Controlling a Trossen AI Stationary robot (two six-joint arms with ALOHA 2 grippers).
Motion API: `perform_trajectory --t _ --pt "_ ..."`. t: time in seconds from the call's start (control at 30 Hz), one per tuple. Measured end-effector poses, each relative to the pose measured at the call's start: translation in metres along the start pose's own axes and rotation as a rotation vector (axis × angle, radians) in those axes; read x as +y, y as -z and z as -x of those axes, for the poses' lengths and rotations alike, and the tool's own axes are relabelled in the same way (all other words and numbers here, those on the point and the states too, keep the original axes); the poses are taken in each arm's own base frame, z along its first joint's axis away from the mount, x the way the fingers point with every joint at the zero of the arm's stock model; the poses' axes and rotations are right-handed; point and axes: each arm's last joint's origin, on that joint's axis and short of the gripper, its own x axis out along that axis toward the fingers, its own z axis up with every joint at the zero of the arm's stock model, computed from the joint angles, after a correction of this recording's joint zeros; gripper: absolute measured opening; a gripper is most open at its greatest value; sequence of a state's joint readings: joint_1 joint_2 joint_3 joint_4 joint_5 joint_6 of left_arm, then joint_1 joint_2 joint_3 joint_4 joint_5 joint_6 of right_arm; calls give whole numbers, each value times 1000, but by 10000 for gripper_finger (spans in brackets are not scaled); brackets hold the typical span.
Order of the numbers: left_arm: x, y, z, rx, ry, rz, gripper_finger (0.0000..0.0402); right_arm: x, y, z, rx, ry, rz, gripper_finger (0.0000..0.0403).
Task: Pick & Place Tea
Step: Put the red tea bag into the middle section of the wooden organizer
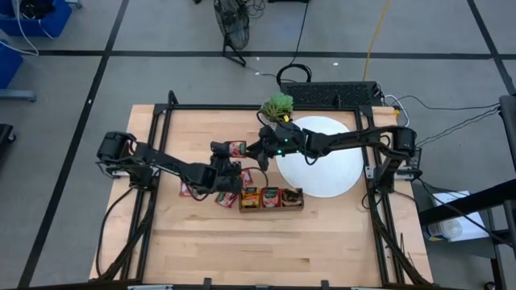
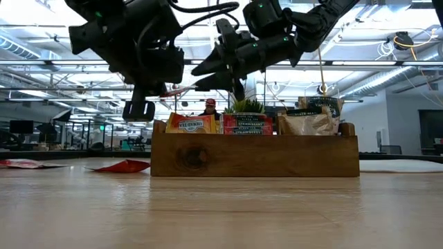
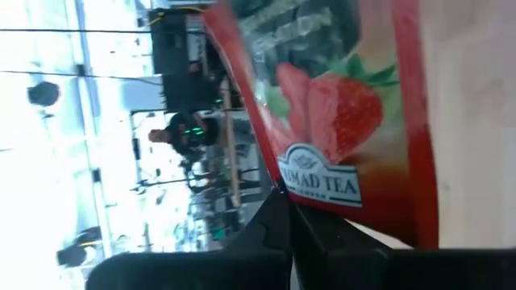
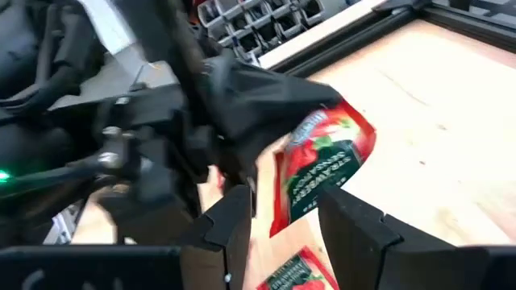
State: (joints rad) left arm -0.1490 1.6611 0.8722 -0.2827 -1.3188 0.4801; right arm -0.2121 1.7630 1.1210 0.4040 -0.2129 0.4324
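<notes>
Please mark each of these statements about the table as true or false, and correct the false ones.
1. All three compartments of the wooden tray hold tea. True.
2. Many sachets lie on the white disc. False: the disc is bare in the high view.
3. The left gripper is shut on a red strawberry sachet. True.
4. The green plant stands inside the tray. False: it stands at the far edge of the disc, well away from the tray.
5. No sachet lies on the bare table. False: red loose sachets lie on the wood to the left of the tray.
</notes>
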Motion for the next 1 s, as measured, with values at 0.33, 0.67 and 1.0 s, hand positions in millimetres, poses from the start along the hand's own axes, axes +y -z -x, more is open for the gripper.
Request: perform_trajectory --t 0.33,0.67,1.0 --pt "-1 -2 17 -6 -91 -62 0 -2 0 0 0 3 -1 130" --pt "-2 0 25 1 -152 -82 0 0 2 1 46 -53 -7 130" --pt "-3 1 27 -3 -155 -65 0 -1 7 2 112 -88 -16 130"
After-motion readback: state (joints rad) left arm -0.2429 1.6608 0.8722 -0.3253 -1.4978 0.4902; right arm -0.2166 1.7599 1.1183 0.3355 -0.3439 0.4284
